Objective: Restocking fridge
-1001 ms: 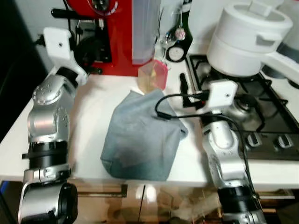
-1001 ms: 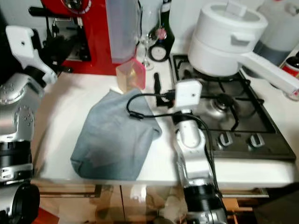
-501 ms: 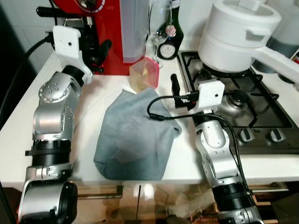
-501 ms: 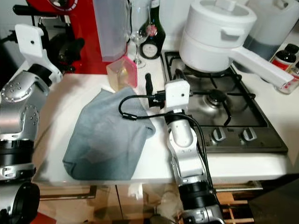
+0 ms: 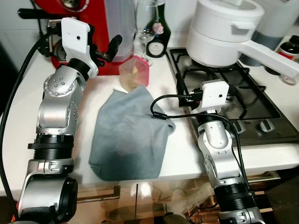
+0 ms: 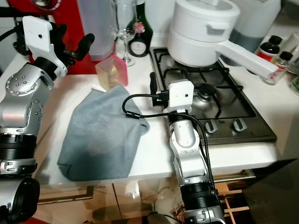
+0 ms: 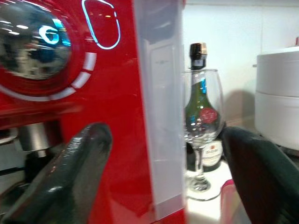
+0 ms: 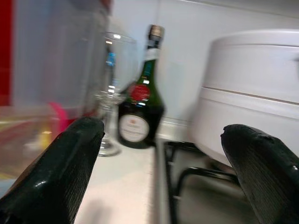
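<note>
A grey cloth bag [image 5: 128, 135] lies flat on the white counter [image 5: 184, 154]. Behind it stands a clear container with a pink lid [image 5: 134, 72]. Further back are a wine glass [image 5: 146, 32] and a dark green bottle [image 5: 160, 37]. My left gripper [image 5: 108, 50] is raised and open by the red coffee machine [image 7: 56, 93] and its clear water tank [image 7: 159, 116]; it holds nothing. My right gripper [image 5: 181, 91] is open and empty over the counter beside the hob, just right of the bag. It points toward the bottle [image 8: 140, 107] and the glass.
A gas hob [image 5: 233, 98] takes up the right of the counter, with a large white pot [image 5: 224, 32] and its long handle on the back burner. Small bottles [image 6: 271, 46] stand at the far right. The counter's front edge runs just below the bag.
The camera has shifted, so the whole scene sits further left. My left gripper has swung right and up, toward the water tank. The right arm has hardly moved.
</note>
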